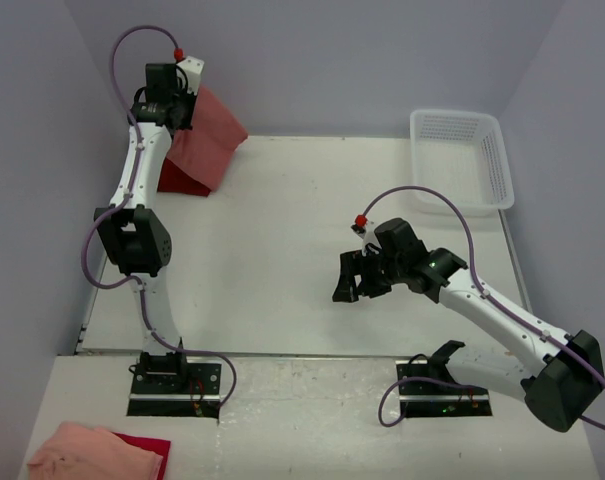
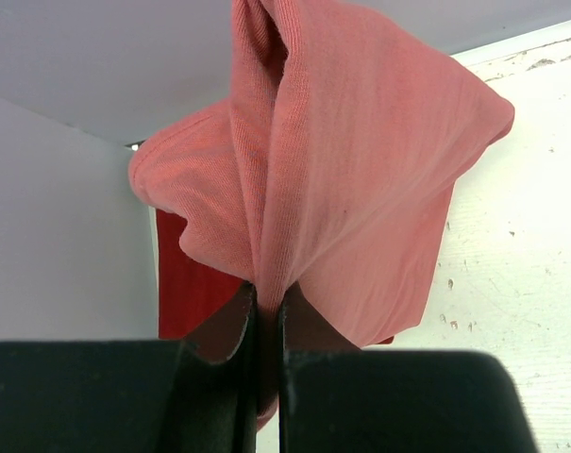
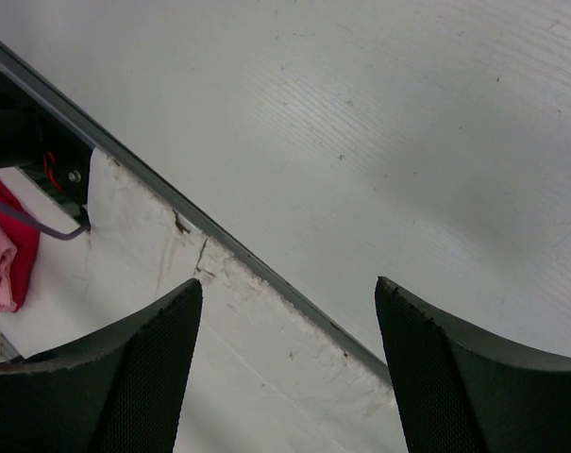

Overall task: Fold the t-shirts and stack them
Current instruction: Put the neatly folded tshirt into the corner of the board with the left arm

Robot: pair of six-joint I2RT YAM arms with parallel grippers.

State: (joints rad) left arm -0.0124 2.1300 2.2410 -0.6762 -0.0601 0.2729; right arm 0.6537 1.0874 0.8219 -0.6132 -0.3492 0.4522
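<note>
The left gripper (image 2: 268,321) at the upper left of the top view is clamped tight on a bunched fold of the salmon t-shirt (image 1: 210,135). The shirt hangs in the back-left corner, close to both walls. The crimson t-shirt (image 1: 179,180) lies beneath it, seemingly resting on the table (image 1: 282,250). Right of centre, the right gripper (image 1: 354,285) hovers with jaws wide and holding nothing, bare tabletop all around it. A white basket (image 1: 462,150) sits by the upper right edge. A peach-pink cloth (image 1: 92,450) lies at lower left, past the table's front edge.

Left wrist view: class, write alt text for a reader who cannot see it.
The left gripper is shut on a bunched fold of the salmon t-shirt, with the white table beyond. A crimson cloth shows behind it at lower left.
</note>
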